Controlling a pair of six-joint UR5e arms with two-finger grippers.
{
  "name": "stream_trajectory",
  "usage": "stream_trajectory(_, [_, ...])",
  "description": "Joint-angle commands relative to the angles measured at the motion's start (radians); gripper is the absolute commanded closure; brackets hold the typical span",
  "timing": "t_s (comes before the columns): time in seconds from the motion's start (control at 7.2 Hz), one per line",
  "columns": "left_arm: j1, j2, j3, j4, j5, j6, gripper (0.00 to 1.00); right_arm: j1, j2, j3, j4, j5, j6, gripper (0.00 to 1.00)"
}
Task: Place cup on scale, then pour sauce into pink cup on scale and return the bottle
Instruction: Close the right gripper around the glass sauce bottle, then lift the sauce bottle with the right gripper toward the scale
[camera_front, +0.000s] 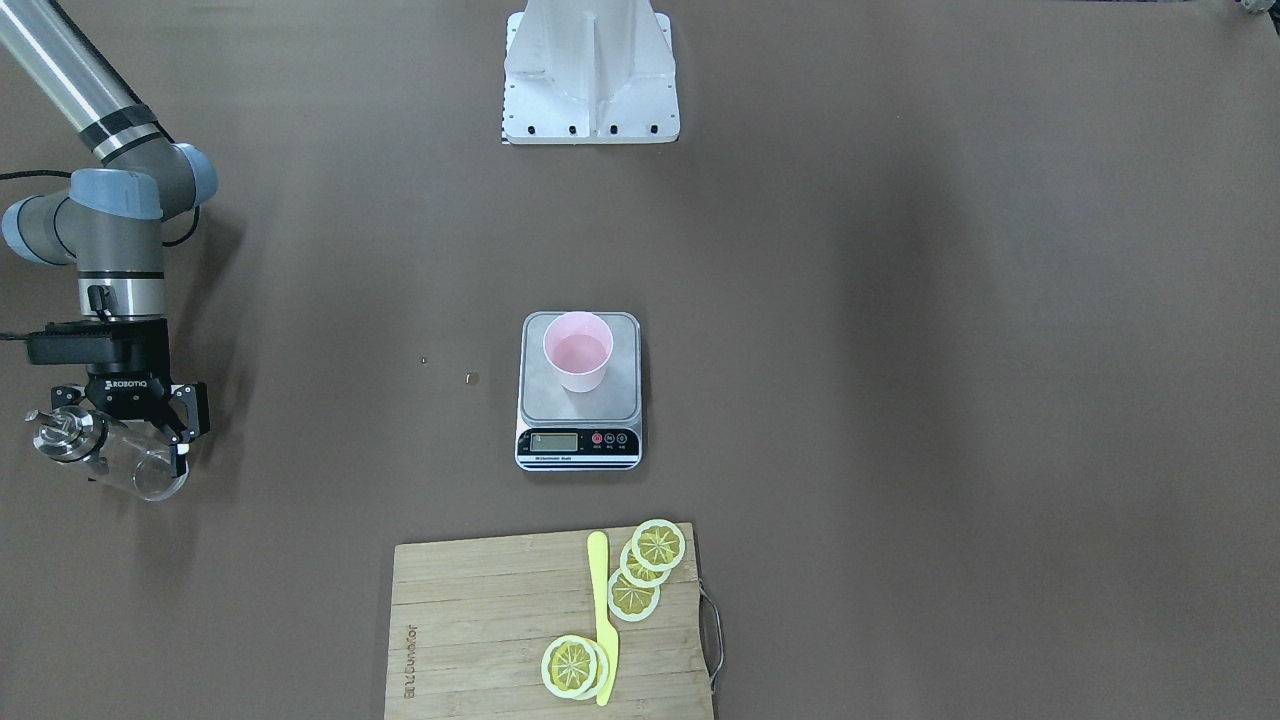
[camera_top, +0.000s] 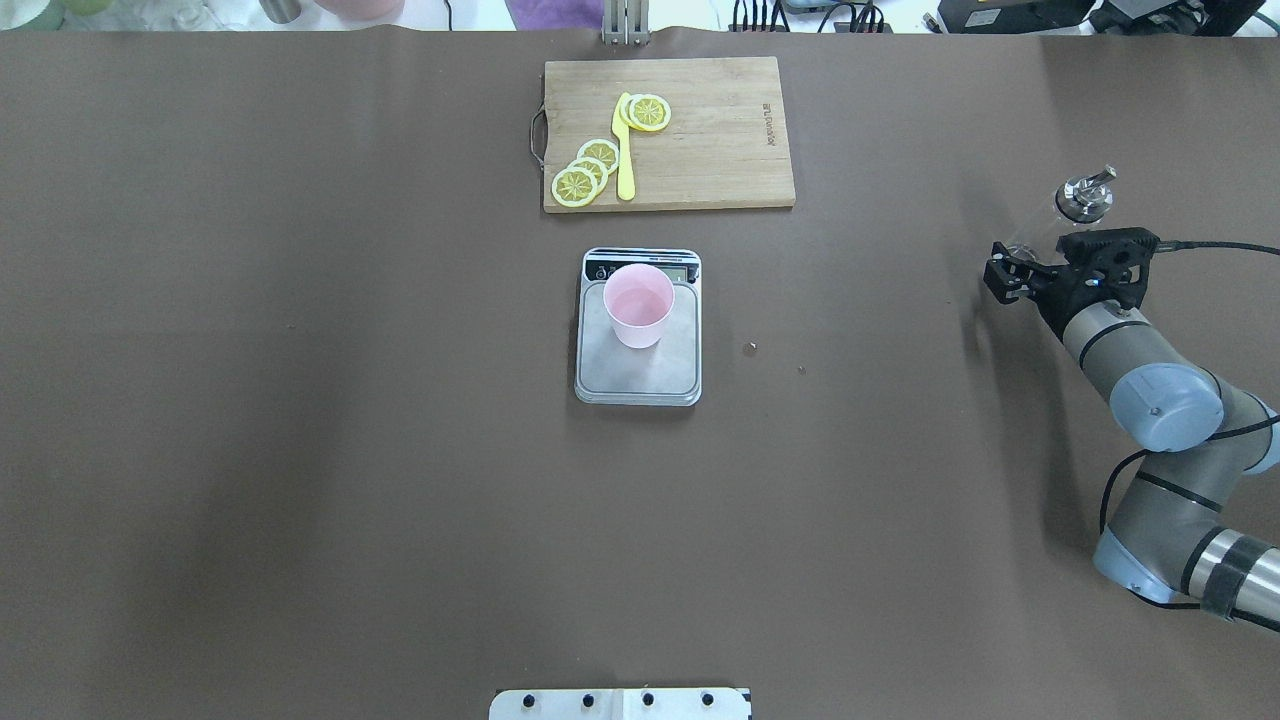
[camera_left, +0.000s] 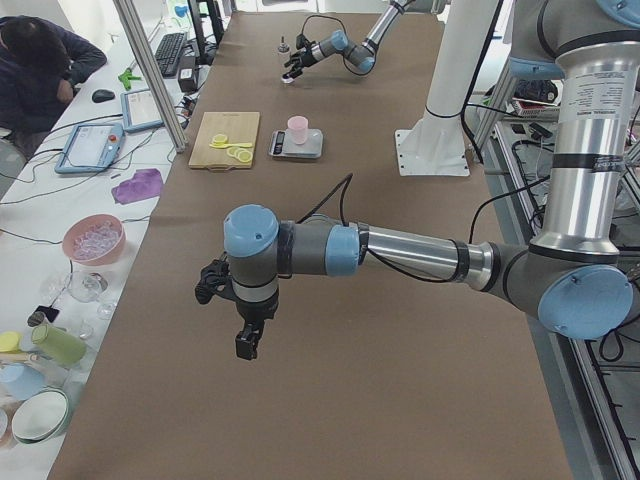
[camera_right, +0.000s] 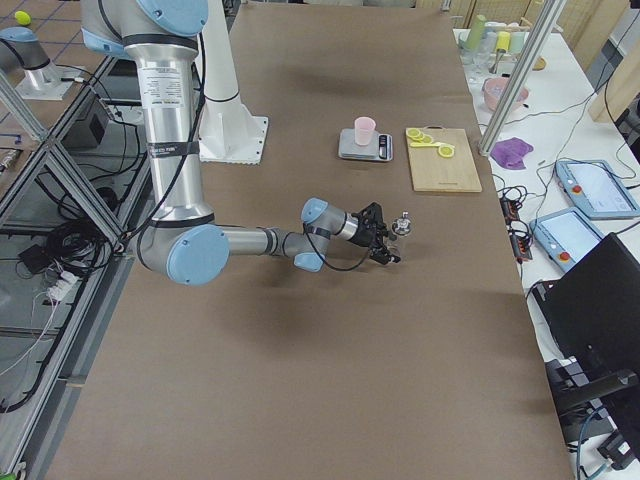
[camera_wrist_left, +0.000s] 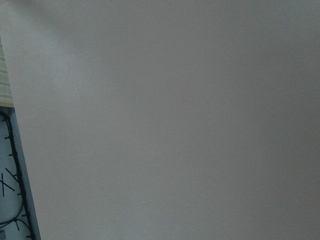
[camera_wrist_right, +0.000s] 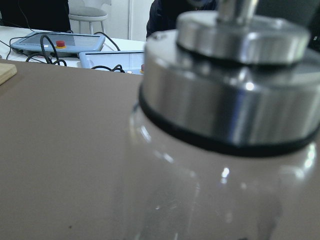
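Reaching low and level, the right gripper (camera_front: 122, 448) clasps the bottle (camera_front: 150, 476), well apart from the scale (camera_front: 622, 398).

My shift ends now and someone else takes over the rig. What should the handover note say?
Right gripper: shut on the bottle, upright at the robot's right end of the table.
Left gripper: over bare table, open or shut unclear.
Cup stands on the scale: done.
Whether sauce was poured is unclear.
Left: confirm that, then set the bottle down and release.
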Motion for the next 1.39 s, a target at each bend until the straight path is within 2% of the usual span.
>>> stream_trajectory(0.0, [0.000, 0.000, 0.000, -0.001, 0.000, 0.000, 0.02, 0.004, 0.001, -0.004, 0.002, 0.002, -0.001, 0.42])
stream_trajectory(0.14, [0.000, 0.000, 0.000, -0.001, -0.002, 0.000, 0.02, 0.007, 0.013, -0.004, 0.002, 0.002, 0.002, 0.73])
stream_trajectory(0.28, [0.000, 0.000, 0.000, -0.001, -0.002, 0.000, 0.02, 0.010, 0.024, -0.004, 0.003, 0.000, 0.006, 1.00])
stream_trajectory(0.69, [0.000, 0.002, 0.000, 0.000, -0.002, 0.000, 0.02, 0.028, 0.024, 0.007, 0.006, 0.008, 0.005, 1.00])
stream_trajectory(0.97, [0.000, 0.002, 0.008, 0.002, -0.049, -0.003, 0.02, 0.030, 0.023, 0.036, 0.002, 0.008, 0.014, 1.00])
stream_trajectory(1.25, [0.000, 0.003, 0.008, 0.002, -0.049, -0.003, 0.02, 0.030, 0.029, 0.063, -0.004, 0.055, 0.005, 1.00])
